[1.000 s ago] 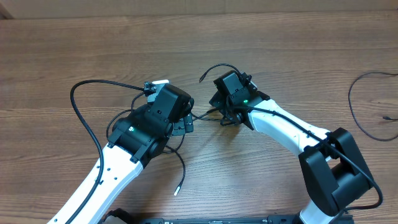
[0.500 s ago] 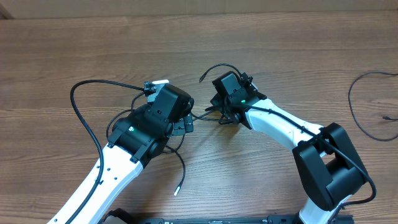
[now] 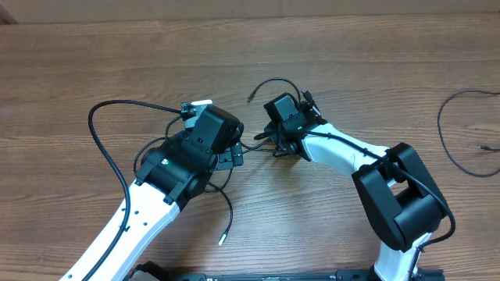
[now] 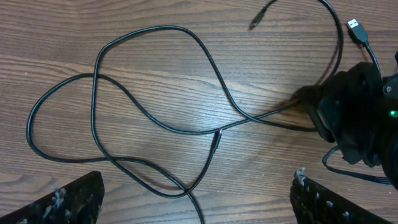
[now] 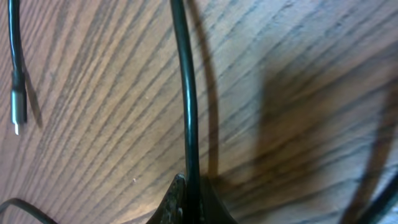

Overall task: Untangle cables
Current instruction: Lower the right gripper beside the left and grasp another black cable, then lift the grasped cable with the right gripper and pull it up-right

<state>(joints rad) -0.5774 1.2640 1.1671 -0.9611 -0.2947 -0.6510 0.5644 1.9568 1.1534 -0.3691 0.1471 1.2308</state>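
Nearest me, one loose plug end (image 3: 221, 240) of the cables (image 4: 155, 121) lay on the table (image 3: 391, 55), its cord running up and under the left arm. Just past it, the left gripper (image 4: 196, 180) hung over the tangle with its fingers spread wide and nothing between them. I took that as a waiting post, set above the loops so its camera gave me the crossings: one big loop folded over another, with a cord cutting across both near the middle. Right of that and a touch farther, the right gripper (image 3: 271, 144) was down at the wood, clenched on a single strand (image 5: 186, 106). Its own view showed the thin black cord running straight into the pinched fingertips (image 5: 208, 208). I judged that strand was chosen because it leads out of the knot to the right, so a pull there would draw it away from the loops while the free hand stood ready to pin the rest. The risk, as I saw it, was dragging the whole bundle along. Farther off, a short curl ending in a small plug tip (image 3: 251, 98) arched past the right gripper. At the far right a separate cord (image 3: 442, 136) lay well apart from the tangle.
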